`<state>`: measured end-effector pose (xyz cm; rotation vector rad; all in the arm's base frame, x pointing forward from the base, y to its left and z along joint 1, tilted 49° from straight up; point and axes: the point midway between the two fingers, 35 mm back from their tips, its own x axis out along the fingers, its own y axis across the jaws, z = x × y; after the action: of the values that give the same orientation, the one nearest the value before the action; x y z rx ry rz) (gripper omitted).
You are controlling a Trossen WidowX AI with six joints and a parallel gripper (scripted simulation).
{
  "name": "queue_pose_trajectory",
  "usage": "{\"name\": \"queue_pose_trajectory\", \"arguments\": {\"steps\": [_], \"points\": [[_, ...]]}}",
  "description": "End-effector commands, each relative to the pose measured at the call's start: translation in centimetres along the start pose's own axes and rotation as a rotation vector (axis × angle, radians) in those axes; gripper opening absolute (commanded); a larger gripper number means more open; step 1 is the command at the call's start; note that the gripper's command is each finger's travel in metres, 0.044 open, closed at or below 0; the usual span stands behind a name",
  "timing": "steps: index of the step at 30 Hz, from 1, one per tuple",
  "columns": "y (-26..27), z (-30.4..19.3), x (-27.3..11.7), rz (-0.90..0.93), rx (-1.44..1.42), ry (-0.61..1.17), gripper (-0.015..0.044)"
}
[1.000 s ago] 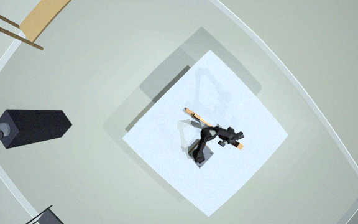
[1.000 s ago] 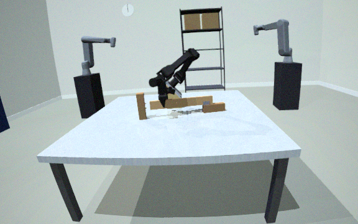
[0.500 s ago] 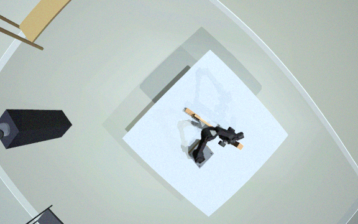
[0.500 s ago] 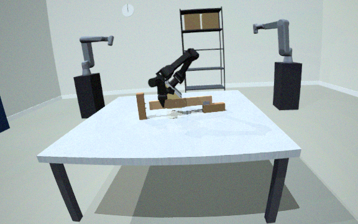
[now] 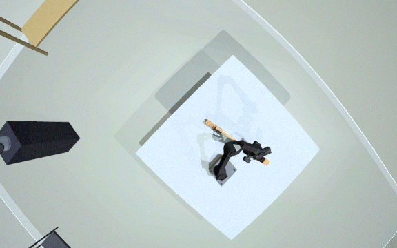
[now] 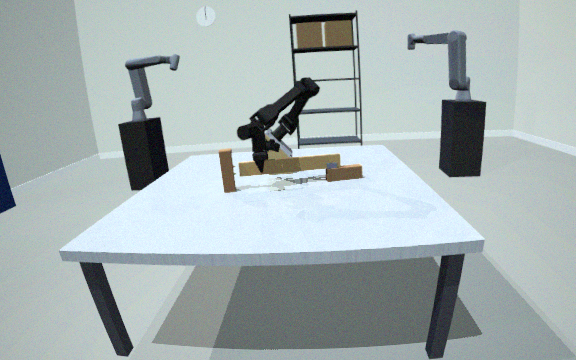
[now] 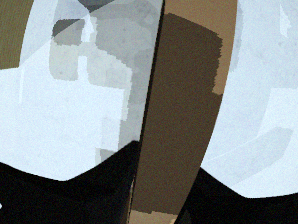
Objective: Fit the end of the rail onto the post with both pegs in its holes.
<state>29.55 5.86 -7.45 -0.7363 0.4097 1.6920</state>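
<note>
The long wooden rail point(image 6: 303, 164) point(image 5: 227, 133) point(image 7: 182, 100) is off the table at its near end and looks about level. Its far end is at the grey bracket point(image 6: 332, 165) on the low footboard block point(image 6: 345, 173); how deep it sits there cannot be told. The short wooden post point(image 6: 227, 171) point(image 5: 267, 162) stands upright at the near end. A narrow gap with small pegs shows between post and rail end. My gripper point(image 6: 261, 167) point(image 7: 152, 149) is shut on the rail near that end, a finger on each side. The rail's holes are hidden.
The white table point(image 6: 268, 225) point(image 5: 233, 213) carries everything. My arm's base point(image 5: 221, 172) stands on the table beside the rail. A shelf rack point(image 6: 329, 109) and two grey arms on dark pedestals stand beyond the table.
</note>
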Motion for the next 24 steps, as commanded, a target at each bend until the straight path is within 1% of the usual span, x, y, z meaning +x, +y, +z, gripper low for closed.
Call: {"name": "queue_pose_trajectory", "arguments": {"steps": [1,24], "points": [[-0.09,-0.23,-0.21,-0.005,-0.001,0.001,0.0000],[-0.11,-0.87,-0.10,-0.005,-0.001,0.001,0.0000]]}}
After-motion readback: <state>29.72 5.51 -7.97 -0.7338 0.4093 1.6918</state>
